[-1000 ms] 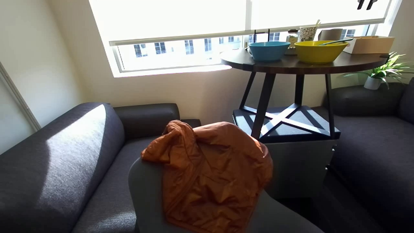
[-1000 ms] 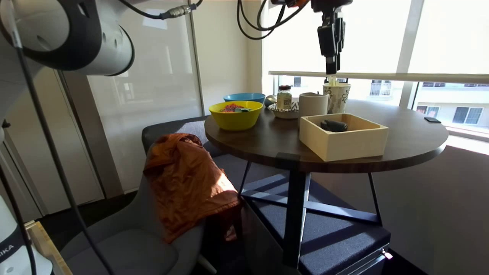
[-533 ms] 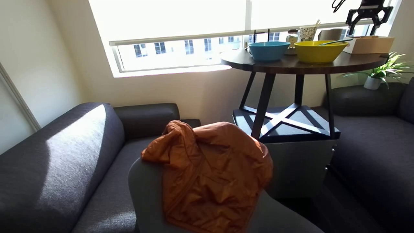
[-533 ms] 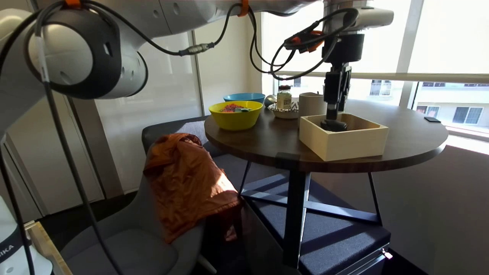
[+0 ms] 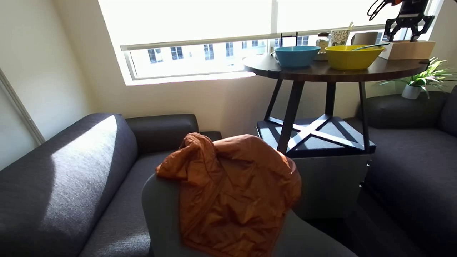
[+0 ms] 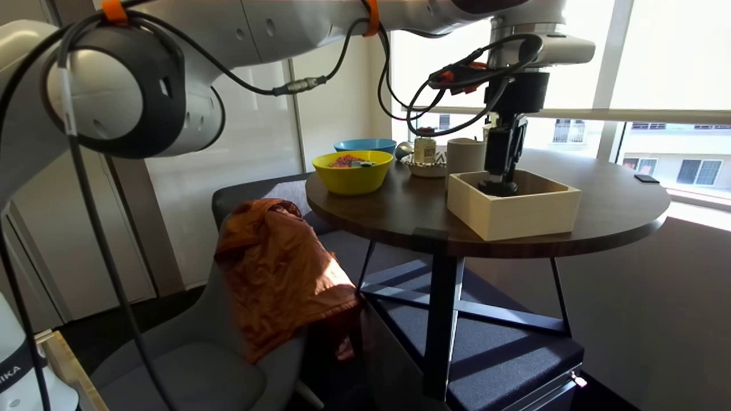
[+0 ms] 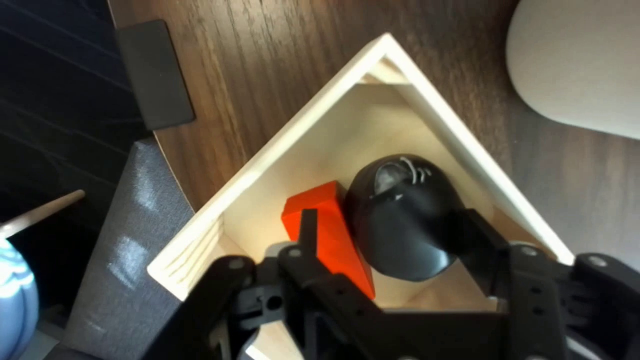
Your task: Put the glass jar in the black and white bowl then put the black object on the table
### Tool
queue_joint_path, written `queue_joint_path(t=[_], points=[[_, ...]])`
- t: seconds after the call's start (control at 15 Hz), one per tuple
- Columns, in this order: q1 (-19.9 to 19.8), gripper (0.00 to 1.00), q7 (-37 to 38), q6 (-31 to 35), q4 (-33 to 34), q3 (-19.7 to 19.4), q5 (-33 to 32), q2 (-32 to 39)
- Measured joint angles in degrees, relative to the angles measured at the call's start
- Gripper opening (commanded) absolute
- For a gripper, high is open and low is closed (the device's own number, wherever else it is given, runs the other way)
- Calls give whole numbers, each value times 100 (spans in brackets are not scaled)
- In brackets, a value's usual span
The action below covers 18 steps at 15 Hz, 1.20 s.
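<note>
"Bright window behind, round table in front. Where's the black thing?"

"Inside the wooden box, near the table's edge, next to an orange thing."

"And the gripper?"

"Reaching into the box, fingers spread apart, with the black thing between them."

"And the glass jar?"

"Standing in the black and white bowl, farther from that edge."

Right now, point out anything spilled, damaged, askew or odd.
Nothing looks spilled or damaged. The orange jacket hangs crumpled and lopsided over the chair. In the wooden box, the red block lies right beside the black object, perhaps crowding the grasp.
</note>
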Motion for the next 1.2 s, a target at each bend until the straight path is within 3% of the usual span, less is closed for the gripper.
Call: queue_joint_path(t=[0.4,0.87,1.2], points=[[100,2,-1,-63,6,13,0,-1],[112,2,-1,-42,27,13,0,-31],[120,2,-60,84,103,11,-24,-443]])
